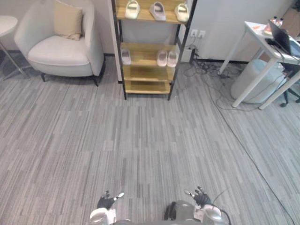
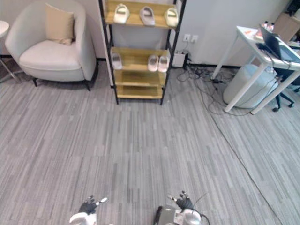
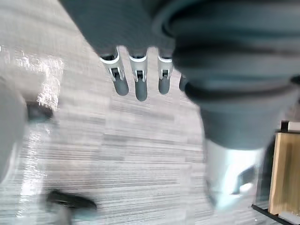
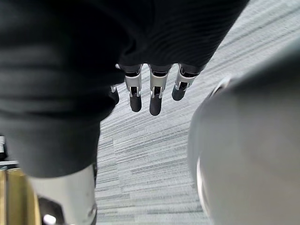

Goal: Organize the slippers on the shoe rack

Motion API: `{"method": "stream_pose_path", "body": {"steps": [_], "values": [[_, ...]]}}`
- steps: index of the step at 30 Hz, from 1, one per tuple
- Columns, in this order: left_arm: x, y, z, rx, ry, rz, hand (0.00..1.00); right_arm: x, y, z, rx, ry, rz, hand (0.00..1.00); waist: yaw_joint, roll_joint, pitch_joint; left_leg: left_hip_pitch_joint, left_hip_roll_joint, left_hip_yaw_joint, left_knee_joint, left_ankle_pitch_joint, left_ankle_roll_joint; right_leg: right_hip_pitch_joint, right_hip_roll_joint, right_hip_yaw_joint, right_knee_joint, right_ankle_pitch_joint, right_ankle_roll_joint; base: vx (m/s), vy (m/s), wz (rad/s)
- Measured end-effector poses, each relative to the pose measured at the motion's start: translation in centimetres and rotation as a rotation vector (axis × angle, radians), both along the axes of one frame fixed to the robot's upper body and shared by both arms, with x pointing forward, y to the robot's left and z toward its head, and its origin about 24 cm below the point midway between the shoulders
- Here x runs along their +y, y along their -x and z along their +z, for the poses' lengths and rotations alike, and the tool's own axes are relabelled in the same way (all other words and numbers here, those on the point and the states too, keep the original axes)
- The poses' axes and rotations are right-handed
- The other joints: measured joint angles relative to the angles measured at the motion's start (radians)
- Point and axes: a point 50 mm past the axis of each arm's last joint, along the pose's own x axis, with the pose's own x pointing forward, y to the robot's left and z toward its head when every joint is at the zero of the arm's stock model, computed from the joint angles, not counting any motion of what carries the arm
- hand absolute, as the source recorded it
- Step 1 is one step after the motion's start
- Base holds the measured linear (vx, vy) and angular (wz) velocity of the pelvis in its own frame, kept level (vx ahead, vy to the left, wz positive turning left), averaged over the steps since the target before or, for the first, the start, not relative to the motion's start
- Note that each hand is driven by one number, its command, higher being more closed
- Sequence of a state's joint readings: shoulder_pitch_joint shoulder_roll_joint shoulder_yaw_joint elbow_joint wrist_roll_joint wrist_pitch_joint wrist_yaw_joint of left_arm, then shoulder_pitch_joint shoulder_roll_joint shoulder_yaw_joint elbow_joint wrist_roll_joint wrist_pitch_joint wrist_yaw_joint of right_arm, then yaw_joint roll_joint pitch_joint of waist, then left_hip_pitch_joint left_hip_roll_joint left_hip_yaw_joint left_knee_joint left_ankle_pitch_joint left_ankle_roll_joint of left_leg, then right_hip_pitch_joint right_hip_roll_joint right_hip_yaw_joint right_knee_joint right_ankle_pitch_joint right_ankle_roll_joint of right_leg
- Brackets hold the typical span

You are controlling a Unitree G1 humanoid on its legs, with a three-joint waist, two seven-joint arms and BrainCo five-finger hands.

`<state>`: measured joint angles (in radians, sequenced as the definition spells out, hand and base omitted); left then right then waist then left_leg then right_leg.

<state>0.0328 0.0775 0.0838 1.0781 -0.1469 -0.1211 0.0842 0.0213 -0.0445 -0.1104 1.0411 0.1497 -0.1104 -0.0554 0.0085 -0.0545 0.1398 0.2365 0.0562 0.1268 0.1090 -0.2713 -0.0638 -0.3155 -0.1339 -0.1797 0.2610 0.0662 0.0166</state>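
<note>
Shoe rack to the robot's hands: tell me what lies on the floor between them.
Nothing but bare grey carpet lies between the shoe rack and the left hand and right hand, as the left eye view shows.

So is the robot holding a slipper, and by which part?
Nothing is held: left hand and right hand are open and empty; the slippers sit on the shoe rack.

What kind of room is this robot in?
Probably an office corner staged as a living space: grey striped carpet, a white upholstered armchair, a black-framed wooden shoe rack holding pale slippers, and a white desk with a dark laptop.
</note>
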Motion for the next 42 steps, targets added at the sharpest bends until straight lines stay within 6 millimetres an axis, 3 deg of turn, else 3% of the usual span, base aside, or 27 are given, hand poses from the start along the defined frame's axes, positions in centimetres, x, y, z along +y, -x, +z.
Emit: {"method": "stream_pose_path", "body": {"steps": [1,2,3,5,6,8,10,13,14,16,17,20,21,22,23,24,27,30,31,33,34,35,36,37,39,41,42], "values": [[-0.7,0.0,-0.2,0.006,0.022,0.011,0.0,-0.8,-0.4,0.2,-0.005,0.023,0.008,0.0,-0.001,0.044,0.003,0.019,0.039,-0.008,0.005,-0.008,-0.011,0.0,0.023,-0.026,0.057,-0.026,-0.007,0.52,-0.367,0.34],[-1.4,0.3,-0.3,0.013,0.044,0.018,0.0,-1.3,-0.3,0.2,0.0,0.037,0.006,0.0,-0.003,0.063,-0.007,-0.003,0.062,-0.031,0.065,-0.007,-0.013,0.007,0.036,-0.038,0.066,-0.09,-0.015,0.41,-0.286,0.14],[-1.7,0.3,-0.3,0.007,0.055,0.039,0.0,-1.4,-0.2,0.2,-0.001,0.039,0.001,0.0,-0.004,0.081,-0.007,-0.034,0.085,-0.051,0.155,-0.007,-0.014,0.025,0.053,-0.056,0.068,-0.111,-0.03,0.5,-0.363,0.18],[-1.4,0.2,-0.3,0.003,0.061,0.081,0.0,-1.6,-0.3,0.4,-0.009,0.048,0.007,0.0,-0.005,0.106,0.001,-0.163,0.149,-0.07,0.483,0.036,-0.042,0.096,0.102,-0.075,0.042,-0.159,-0.055,0.37,-0.267,0.01],[-1.4,0.2,-0.3,-0.002,0.06,0.085,0.0,-1.6,-0.3,0.3,-0.007,0.05,0.01,0.0,-0.002,0.106,0.009,-0.21,0.179,-0.074,0.607,0.074,-0.044,0.134,0.122,-0.072,0.022,-0.173,-0.068,0.41,-0.217,-0.06],[-1.1,-0.3,0.0,-0.031,0.054,0.083,0.0,-1.1,-0.2,0.2,-0.004,0.037,0.008,0.0,0.016,0.09,0.018,-0.311,0.211,-0.033,0.801,0.016,-0.046,0.262,0.153,-0.07,-0.04,-0.201,-0.092,0.46,-0.191,-0.13],[-1.0,-0.8,0.3,-0.055,0.049,0.069,0.0,-0.7,-0.1,0.2,-0.003,0.025,0.007,0.0,0.024,0.079,0.02,-0.399,0.189,0.04,0.771,-0.023,-0.027,0.344,0.152,-0.061,-0.113,-0.209,-0.09,0.35,-0.145,-0.09],[-1.4,-1.4,0.6,-0.076,0.049,0.033,0.0,-0.5,-0.1,0.1,0.002,0.019,0.005,0.0,0.044,0.083,0.02,-0.496,0.107,0.096,0.494,-0.015,0.005,0.413,0.139,-0.049,-0.184,-0.222,-0.069,0.35,-0.011,-0.09],[-1.5,-1.6,0.6,-0.079,0.048,0.025,0.0,-0.5,-0.1,0.1,0.001,0.016,0.004,0.0,0.053,0.08,0.021,-0.503,0.039,0.089,0.256,0.063,0.007,0.44,0.123,-0.045,-0.203,-0.232,-0.043,0.4,0.08,-0.14],[-1.3,-1.3,0.5,-0.069,0.041,0.022,0.0,-0.2,-0.2,0.1,0.002,0.011,0.007,0.0,0.086,0.066,0.002,-0.489,-0.024,0.052,0.108,0.268,0.035,0.465,0.101,0.004,-0.224,-0.251,-0.013,0.57,0.15,-0.46],[-0.8,-1.1,0.5,-0.06,0.029,0.019,0.0,0.4,-0.4,0.1,-0.004,-0.004,0.008,0.0,0.086,0.052,-0.009,-0.478,-0.048,0.058,0.108,0.299,0.086,0.469,0.077,0.018,-0.235,-0.257,0.002,0.69,0.159,-0.4],[-0.2,-1.2,0.5,-0.057,0.017,0.025,0.0,1.7,-0.7,0.1,-0.01,-0.032,0.033,0.0,0.092,0.02,-0.005,-0.473,-0.047,0.106,0.196,0.257,0.113,0.477,0.047,0.06,-0.18,-0.229,0.047,0.49,0.108,-0.26],[-0.2,-1.1,0.5,-0.05,0.011,0.012,0.0,2.2,-0.5,0.0,-0.008,-0.043,0.035,0.0,0.095,0.015,-0.014,-0.422,-0.047,0.121,0.181,0.229,0.117,0.446,0.043,0.08,-0.054,-0.23,0.047,0.44,0.138,-0.31],[-0.4,-0.9,0.4,-0.037,0.011,-0.019,0.0,2.3,-0.3,-0.1,-0.004,-0.047,0.04,0.0,0.09,0.017,-0.02,-0.367,-0.047,0.115,0.152,0.197,0.115,0.378,0.039,0.081,0.144,-0.234,0.071,0.52,0.159,-0.22],[-0.5,-1.0,0.3,-0.031,0.008,-0.051,0.0,2.3,-0.1,-0.2,0.003,-0.046,0.044,0.0,0.083,0.018,-0.017,-0.314,-0.051,0.105,0.124,0.163,0.115,0.301,0.019,0.074,0.347,-0.214,0.126,0.51,0.134,0.03],[-0.1,-1.0,0.3,-0.018,-0.008,-0.078,0.0,2.3,-0.2,-0.1,-0.001,-0.038,0.062,0.0,0.071,0.001,-0.007,-0.241,-0.075,0.094,0.103,0.134,0.115,0.206,-0.033,0.061,0.6,-0.219,0.142,0.43,0.073,0.23],[-0.4,-0.6,0.1,0.01,-0.001,-0.087,0.0,1.8,-0.6,0.2,-0.022,-0.022,0.065,0.0,0.041,0.012,0.003,-0.093,-0.073,0.047,0.041,0.123,0.119,0.155,-0.068,-0.035,0.665,-0.312,0.066,0.39,0.007,0.48],[-0.7,-0.7,0.0,0.011,0.006,-0.098,0.0,1.6,-0.9,0.3,-0.036,-0.021,0.059,0.0,0.026,0.013,0.004,-0.033,-0.042,-0.004,0.005,0.122,0.118,0.086,-0.054,-0.104,0.451,-0.334,0.038,0.4,-0.088,0.67],[-0.8,-0.7,0.0,0.01,0.009,-0.098,0.0,1.4,-1.0,0.4,-0.042,-0.02,0.048,0.0,0.023,0.015,0.005,-0.014,-0.029,-0.021,-0.007,0.117,0.109,0.057,-0.036,-0.106,0.31,-0.304,0.033,0.41,-0.169,0.82],[-0.7,-0.8,0.1,0.007,0.003,-0.097,0.0,1.2,-1.0,0.3,-0.036,-0.017,0.045,0.0,0.022,0.013,0.004,0.009,-0.013,-0.048,-0.011,0.082,0.055,0.042,0.012,-0.053,0.054,-0.161,0.019,0.5,-0.259,0.62],[0.0,-0.4,0.0,0.018,-0.012,-0.094,0.0,1.3,-0.5,0.0,-0.011,-0.024,0.047,0.0,0.022,-0.011,-0.005,0.022,-0.027,-0.073,-0.008,0.054,0.019,0.037,0.024,-0.015,-0.06,-0.001,-0.015,0.49,-0.309,0.41],[-0.1,0.0,-0.2,0.039,-0.005,-0.078,0.0,0.7,-0.8,0.2,-0.018,-0.008,0.05,0.0,0.018,0.012,0.002,0.052,-0.008,-0.098,0.001,0.022,0.008,0.037,0.039,-0.014,-0.013,0.022,-0.024,0.47,-0.268,0.23],[-1.0,0.4,-0.5,0.051,0.022,-0.073,0.0,-0.1,-1.1,0.3,-0.017,0.013,0.049,0.0,0.019,0.054,-0.002,0.059,0.026,-0.1,0.017,0.018,0.005,0.038,0.066,-0.031,0.019,0.008,-0.041,0.51,-0.261,-0.01],[-2.0,1.2,-0.8,0.07,0.056,-0.051,0.0,-0.9,-0.6,0.2,0.001,0.031,0.044,0.0,0.017,0.087,-0.019,0.041,0.055,-0.11,0.077,0.019,0.003,0.051,0.092,-0.039,0.023,-0.057,-0.044,0.49,-0.224,-0.12],[-2.1,1.2,-0.8,0.067,0.067,-0.029,0.0,-1.2,-0.5,0.2,0.005,0.038,0.041,0.0,0.015,0.102,-0.02,-0.002,0.075,-0.119,0.187,0.028,-0.013,0.083,0.116,-0.053,0.004,-0.081,-0.051,0.36,-0.2,0.06],[-1.7,0.9,-0.7,0.049,0.063,-0.003,0.0,-1.3,0.3,-0.1,0.029,0.043,0.037,0.0,0.019,0.092,-0.01,-0.135,0.123,-0.125,0.541,0.084,-0.081,0.181,0.141,-0.06,-0.054,-0.123,-0.075,0.39,-0.196,0.23],[-1.4,0.6,-0.5,0.032,0.056,0.005,0.0,-1.3,0.4,-0.1,0.029,0.045,0.038,0.0,0.025,0.095,-0.003,-0.194,0.153,-0.091,0.687,0.06,-0.081,0.239,0.148,-0.069,-0.069,-0.14,-0.084,0.33,-0.119,0.16]]}}
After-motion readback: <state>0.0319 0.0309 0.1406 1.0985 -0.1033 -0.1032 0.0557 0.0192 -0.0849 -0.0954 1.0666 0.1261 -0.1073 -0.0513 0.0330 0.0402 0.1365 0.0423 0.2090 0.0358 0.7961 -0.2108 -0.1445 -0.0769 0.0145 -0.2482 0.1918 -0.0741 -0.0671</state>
